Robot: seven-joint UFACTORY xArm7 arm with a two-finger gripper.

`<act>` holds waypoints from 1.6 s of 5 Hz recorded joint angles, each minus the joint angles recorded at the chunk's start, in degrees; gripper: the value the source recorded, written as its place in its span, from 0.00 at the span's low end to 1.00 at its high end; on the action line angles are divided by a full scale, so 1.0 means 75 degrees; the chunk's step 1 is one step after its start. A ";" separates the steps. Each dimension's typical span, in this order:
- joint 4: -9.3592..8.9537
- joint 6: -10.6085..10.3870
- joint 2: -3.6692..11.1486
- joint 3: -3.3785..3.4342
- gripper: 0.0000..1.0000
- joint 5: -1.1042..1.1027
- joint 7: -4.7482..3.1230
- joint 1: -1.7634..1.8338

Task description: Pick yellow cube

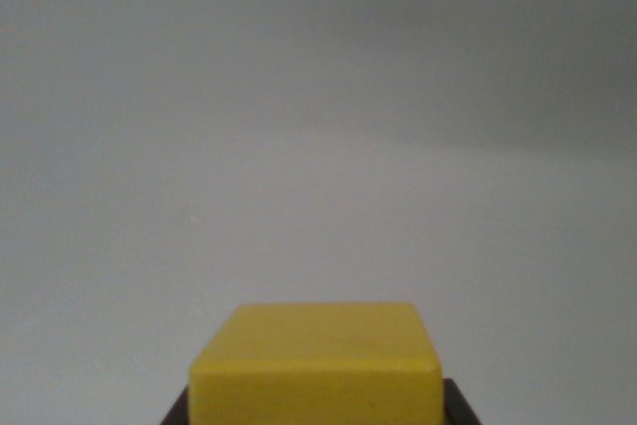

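In the wrist view, the yellow cube (317,365) is being shown at the near bottom centre, with dark claw parts (460,403) flanking its lower corners. It is being gripped. The pale tabletop (318,226) is lying beyond; the cube is judged already lifted.

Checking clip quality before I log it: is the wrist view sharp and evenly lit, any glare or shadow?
Wrist view: soft overall; the yellow cube has blurred edges, cut off at the bottom; the grey surface darkens toward the upper right; no glare.
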 joint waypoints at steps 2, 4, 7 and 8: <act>0.0245 0.0364 -0.0121 0.0000 1.00 -0.0033 0.0037 0.0002; 0.0485 0.0719 -0.0239 0.0001 1.00 -0.0065 0.0073 0.0004; 0.0713 0.1058 -0.0351 0.0001 1.00 -0.0096 0.0108 0.0005; 0.0943 0.1399 -0.0465 0.0002 1.00 -0.0127 0.0142 0.0007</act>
